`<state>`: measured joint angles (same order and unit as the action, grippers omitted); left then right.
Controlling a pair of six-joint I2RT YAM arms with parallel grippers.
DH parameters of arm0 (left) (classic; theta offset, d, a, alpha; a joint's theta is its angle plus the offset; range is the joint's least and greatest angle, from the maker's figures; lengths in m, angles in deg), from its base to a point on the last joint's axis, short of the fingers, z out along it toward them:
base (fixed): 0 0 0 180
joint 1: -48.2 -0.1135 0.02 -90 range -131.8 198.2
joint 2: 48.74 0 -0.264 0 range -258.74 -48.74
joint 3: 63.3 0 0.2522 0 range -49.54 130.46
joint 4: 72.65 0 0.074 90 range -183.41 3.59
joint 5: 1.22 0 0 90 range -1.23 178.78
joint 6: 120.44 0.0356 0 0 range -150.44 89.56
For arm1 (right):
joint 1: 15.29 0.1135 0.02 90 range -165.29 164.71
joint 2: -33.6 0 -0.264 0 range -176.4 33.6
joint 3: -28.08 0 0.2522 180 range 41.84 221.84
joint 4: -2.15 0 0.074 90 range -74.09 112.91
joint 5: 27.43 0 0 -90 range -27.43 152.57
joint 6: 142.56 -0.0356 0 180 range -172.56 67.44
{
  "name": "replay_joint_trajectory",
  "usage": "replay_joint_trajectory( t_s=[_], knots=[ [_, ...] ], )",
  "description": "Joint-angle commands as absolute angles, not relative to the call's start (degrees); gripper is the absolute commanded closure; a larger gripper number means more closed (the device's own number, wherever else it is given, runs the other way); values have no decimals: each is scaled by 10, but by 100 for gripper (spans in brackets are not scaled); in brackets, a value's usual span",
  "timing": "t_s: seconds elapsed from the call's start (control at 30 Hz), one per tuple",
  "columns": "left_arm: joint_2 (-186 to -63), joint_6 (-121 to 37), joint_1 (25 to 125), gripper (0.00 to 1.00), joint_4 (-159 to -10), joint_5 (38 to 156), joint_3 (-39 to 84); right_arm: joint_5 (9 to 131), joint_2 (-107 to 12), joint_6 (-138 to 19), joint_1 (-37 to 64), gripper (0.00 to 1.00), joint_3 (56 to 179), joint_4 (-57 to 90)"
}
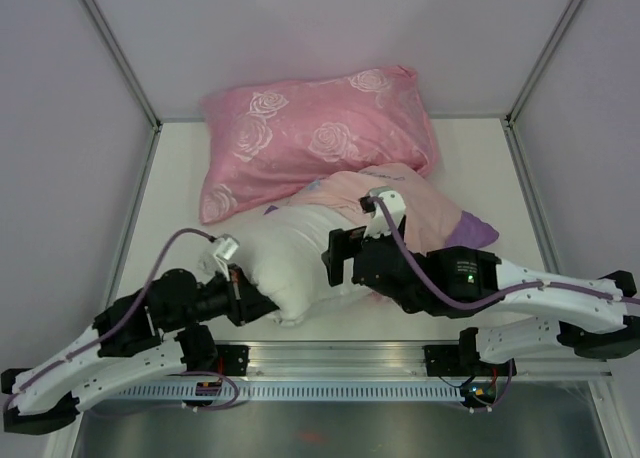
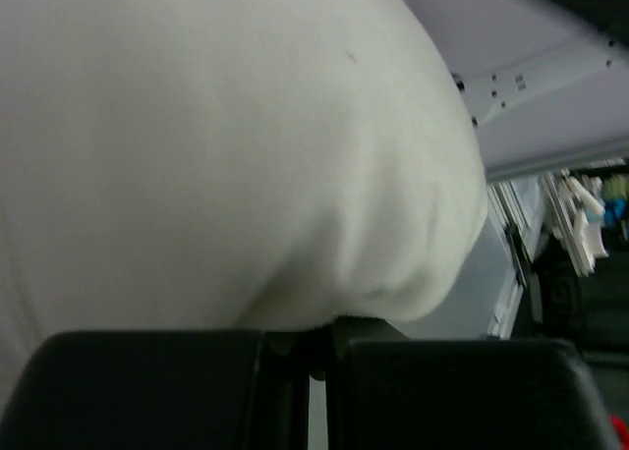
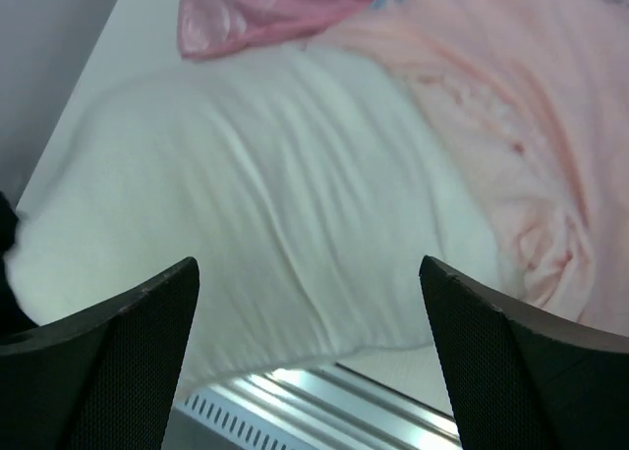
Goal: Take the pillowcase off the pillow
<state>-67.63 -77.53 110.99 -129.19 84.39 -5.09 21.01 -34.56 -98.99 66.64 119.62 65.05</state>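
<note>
The left gripper (image 2: 314, 347) is anchoring the pillow (image 1: 290, 263), its fingers pressed almost together on the near-left corner. The right gripper (image 3: 307, 273) is hovering above the pillow's right half, fingers spread wide and holding nothing. The pillowcase (image 1: 410, 203), pale-pink side out, is bunching over the pillow's far-right end. Stripping looks about half done. Next, the right fingers are going to need a pinch on the bunched case, pulling away from the pillow. No lettering is showing.

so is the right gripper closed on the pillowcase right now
No, the right gripper has its fingers wide apart with nothing between them, above the pillow, the pillowcase lying beside it.
</note>
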Motion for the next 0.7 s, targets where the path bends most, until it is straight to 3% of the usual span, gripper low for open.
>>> replay_joint_trajectory(
  t_s=[0.0,0.13,0.23,0.27,0.37,0.47,0.5,0.67],
  knots=[
    [-720,-815,1110,98,-1094,1014,-146,37,-356,-1029,665,2,1285,817],
    [-770,-809,1112,98,-1098,1036,-163,-60,-343,-1129,660,2,1343,948],
    [-750,-797,1112,94,-1086,1050,-171,-17,-297,-981,650,2,1263,744],
    [-748,-786,1112,68,-1086,1056,-168,55,-288,-909,641,2,1240,687],
    [-729,-774,1112,27,-1107,1062,-147,161,-291,-861,586,2,1173,514],
    [-683,-787,1112,14,-1150,1021,-122,235,-356,-847,553,2,1154,475],
    [-669,-790,1112,2,-1156,1009,-113,274,-378,-846,530,2,1158,467],
    [-600,-856,1112,0,-1306,891,-61,298,-479,-867,488,2,1146,455]
  ],
)
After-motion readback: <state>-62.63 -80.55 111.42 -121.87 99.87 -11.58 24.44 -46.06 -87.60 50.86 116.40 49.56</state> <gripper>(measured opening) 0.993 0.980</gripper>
